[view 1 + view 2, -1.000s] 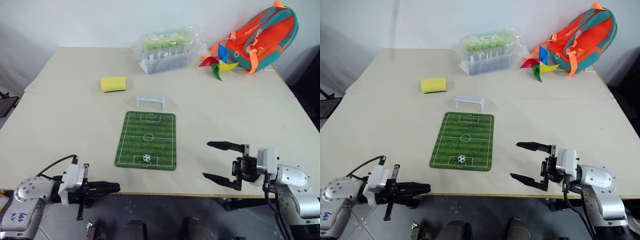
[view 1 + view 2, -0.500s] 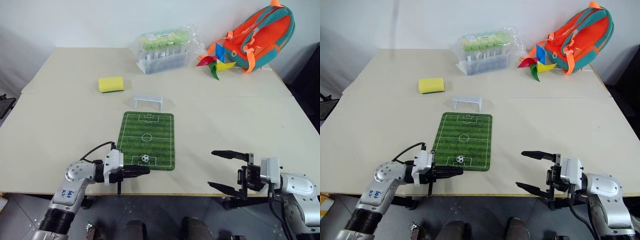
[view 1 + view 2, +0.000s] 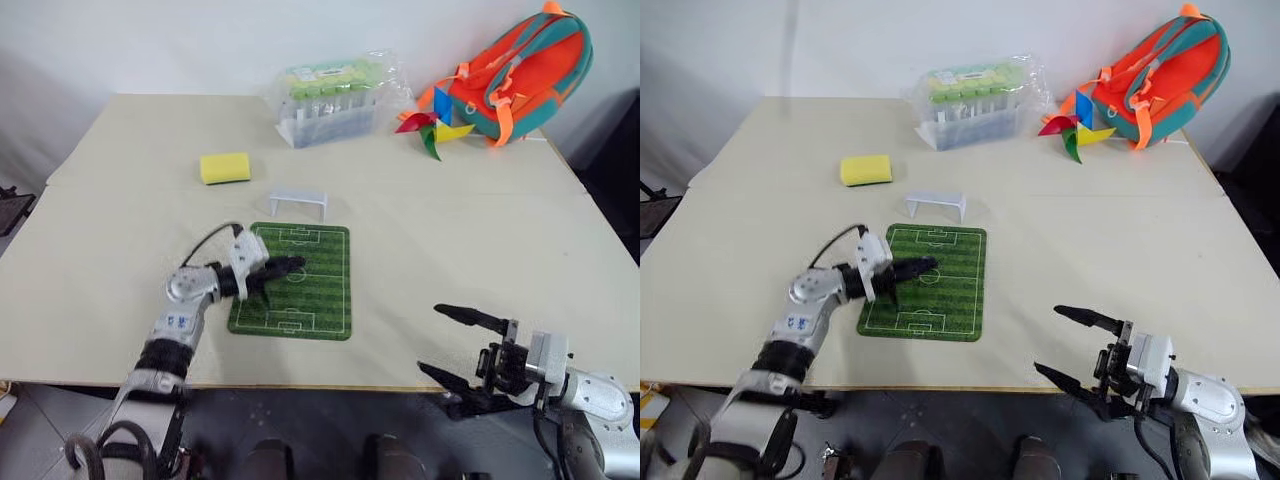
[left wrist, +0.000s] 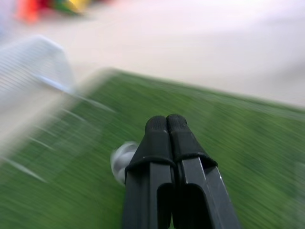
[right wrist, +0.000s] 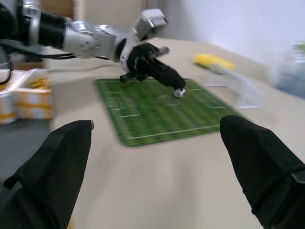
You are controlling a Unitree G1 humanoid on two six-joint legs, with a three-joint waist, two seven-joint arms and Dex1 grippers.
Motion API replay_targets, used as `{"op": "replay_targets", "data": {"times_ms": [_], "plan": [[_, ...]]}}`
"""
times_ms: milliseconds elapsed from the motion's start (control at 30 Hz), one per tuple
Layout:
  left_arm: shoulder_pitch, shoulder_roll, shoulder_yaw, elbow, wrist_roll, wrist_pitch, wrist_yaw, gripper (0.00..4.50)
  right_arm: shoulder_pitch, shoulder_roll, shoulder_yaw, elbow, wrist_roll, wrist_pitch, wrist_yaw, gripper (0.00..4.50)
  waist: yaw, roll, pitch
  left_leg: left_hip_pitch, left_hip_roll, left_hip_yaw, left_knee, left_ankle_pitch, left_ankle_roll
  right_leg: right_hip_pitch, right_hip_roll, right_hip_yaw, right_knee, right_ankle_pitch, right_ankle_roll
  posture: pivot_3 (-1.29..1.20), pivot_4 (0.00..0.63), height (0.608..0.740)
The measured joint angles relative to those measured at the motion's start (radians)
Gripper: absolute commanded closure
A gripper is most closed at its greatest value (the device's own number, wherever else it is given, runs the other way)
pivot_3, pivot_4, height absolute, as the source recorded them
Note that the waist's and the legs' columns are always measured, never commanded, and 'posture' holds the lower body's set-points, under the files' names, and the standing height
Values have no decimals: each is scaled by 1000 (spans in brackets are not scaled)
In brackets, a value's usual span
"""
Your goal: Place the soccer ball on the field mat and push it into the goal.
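The left gripper (image 3: pixel 925 266) has its two fingers pressed flat together, nothing pinched, working as a little pusher stick; it lies low over the field mat (image 3: pixel 965 305), pointing across toward the mat's right side. The soccer ball (image 5: pixel 179 92) sits right at its tip, touching or as good as, about at the centre circle (in the left wrist view it's a pale blob tucked just beside the closed fingertips, a bit off to one side). The goal (image 3: pixel 936 204) stands just beyond the mat's far edge, off to the left of the tip, mouth facing back down the pitch; makes sense, since a straight shove up the pitch should roll the ball in. My guess is the off-centre contact could send it wide. The right gripper (image 3: pixel 1072 350) hangs spread wide and empty near the table's front edge, well apart from the mat, keeping out of the way.
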Motion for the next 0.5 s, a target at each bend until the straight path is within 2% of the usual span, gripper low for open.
{"op": "replay_targets", "data": {"times_ms": [100, 200, 300, 400, 500], "plan": [[40, 26, 32, -23, -33, -41, -53, 4485, -5, 41, -7, 0, -20, -2, -82, 0, -13, 1, -1, 2, 0, 2, -4, 0, 0, 0, 0, 1, 0, 0, 0, 0, 150, 740], [192, 70, 48, -129, -111, -16, -163, 4485, -25, 71, -18, 2, -44, -4, -161, 0, -22, 1, 0, 2, 1, 3, -4, 0, 0, -1, 1, 1, -2, 0, -1, 0, 150, 740], [398, 164, 88, -302, -169, 56, -211, 4485, -47, 94, -23, 4, -57, -4, -220, 0, -24, 1, 0, 2, 4, 3, -4, -1, -1, -2, 2, 1, -1, -1, -1, 0, 150, 740], [568, 223, 216, -453, -219, 162, -132, 4485, -76, 109, -17, 13, -64, -5, -251, 0, -17, 2, 0, 3, 5, 3, -2, -1, -1, -1, 3, 1, 0, 0, -2, 0, 150, 740], [678, 226, 316, -584, -230, 256, 9, 4485, -105, 114, -2, 32, -70, -6, -262, 0, 1, 2, 0, 3, 5, 3, -1, -2, -1, -1, 3, 2, 0, 0, -3, 0, 150, 740]]}}
